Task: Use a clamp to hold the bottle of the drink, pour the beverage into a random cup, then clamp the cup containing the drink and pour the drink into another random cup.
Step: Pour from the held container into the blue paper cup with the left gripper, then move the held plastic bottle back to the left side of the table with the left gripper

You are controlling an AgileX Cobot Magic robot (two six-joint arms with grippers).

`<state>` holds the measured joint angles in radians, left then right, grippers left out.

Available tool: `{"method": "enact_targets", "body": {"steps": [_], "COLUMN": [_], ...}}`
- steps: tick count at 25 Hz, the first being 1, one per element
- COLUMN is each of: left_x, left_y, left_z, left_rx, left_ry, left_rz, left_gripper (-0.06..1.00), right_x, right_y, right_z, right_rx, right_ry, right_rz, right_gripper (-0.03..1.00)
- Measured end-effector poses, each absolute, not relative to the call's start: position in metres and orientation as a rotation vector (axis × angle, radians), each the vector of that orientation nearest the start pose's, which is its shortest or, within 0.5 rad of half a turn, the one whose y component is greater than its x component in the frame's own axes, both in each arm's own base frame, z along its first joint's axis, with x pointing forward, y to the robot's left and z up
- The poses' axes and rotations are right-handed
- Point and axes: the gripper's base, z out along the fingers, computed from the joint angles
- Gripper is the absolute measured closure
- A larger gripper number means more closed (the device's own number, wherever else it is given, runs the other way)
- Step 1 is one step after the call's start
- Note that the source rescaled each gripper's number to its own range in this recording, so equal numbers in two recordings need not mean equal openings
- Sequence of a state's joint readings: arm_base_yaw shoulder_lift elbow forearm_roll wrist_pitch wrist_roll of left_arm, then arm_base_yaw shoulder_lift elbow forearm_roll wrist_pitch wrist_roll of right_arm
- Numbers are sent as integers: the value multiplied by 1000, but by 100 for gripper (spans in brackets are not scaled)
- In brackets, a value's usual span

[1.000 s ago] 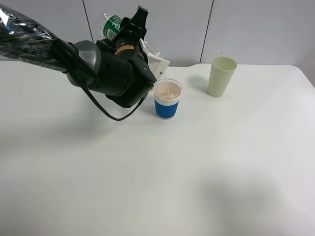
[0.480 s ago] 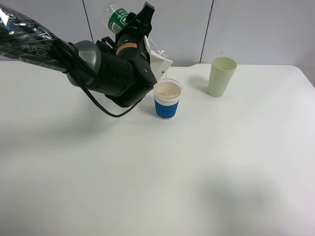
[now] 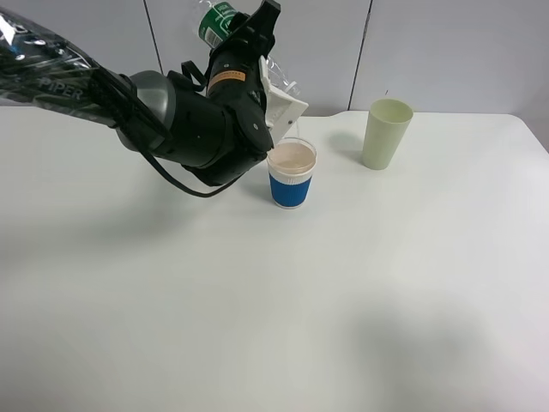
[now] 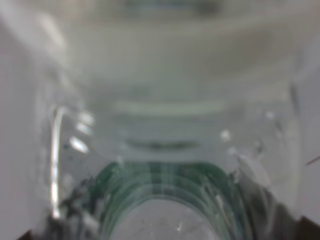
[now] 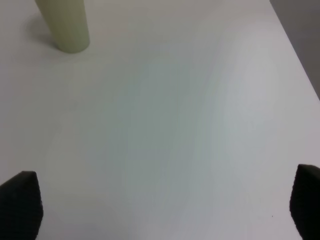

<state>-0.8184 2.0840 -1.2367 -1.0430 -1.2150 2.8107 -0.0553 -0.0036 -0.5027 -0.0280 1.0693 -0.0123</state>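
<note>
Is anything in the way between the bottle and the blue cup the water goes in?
No, nothing visible is. The left gripper holds the bottle tipped, with its neck end pointing down just above the open rim of the blue-sleeved cup. The pale green tumbler stands off to the side, apart.

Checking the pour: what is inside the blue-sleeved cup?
The cup shows only its pale pinkish inside; clear liquid cannot be seen. The left gripper, shut on the tilted bottle, covers its mouth.

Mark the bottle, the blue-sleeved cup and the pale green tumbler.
bottle point(image 3: 214, 21): exterior high view, on its green label.
blue-sleeved cup point(image 3: 290, 189): exterior high view, on the blue sleeve.
pale green tumbler point(image 3: 382, 139): exterior high view, on its side wall.
</note>
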Motion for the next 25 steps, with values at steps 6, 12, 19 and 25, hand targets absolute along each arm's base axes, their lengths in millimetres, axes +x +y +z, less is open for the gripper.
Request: {"method": "enact_targets", "body": {"steps": [6,12,19,25], "left_x": [340,332,312,290], "left_y": [-248,-240,-222,-202], "left_z": [198,213,228,227], "left_rx": [1388,1222,1048,952], "left_ry": [1195,1338,1461,1586], "left_rz": [1658,1441,1202,911], "left_gripper": [90,90,90,90], "right_x": [-6,-6,-6,-6], "right_y": [-2,-2,-2,-2], "right_z": [277,277,277,277], "right_rx": [46,46,46,46], "right_ry": [2047,2047,2047,2047], "right_rz": [-76,-76,-76,-76], "right_gripper": [-2,-2,-2,-2]}}
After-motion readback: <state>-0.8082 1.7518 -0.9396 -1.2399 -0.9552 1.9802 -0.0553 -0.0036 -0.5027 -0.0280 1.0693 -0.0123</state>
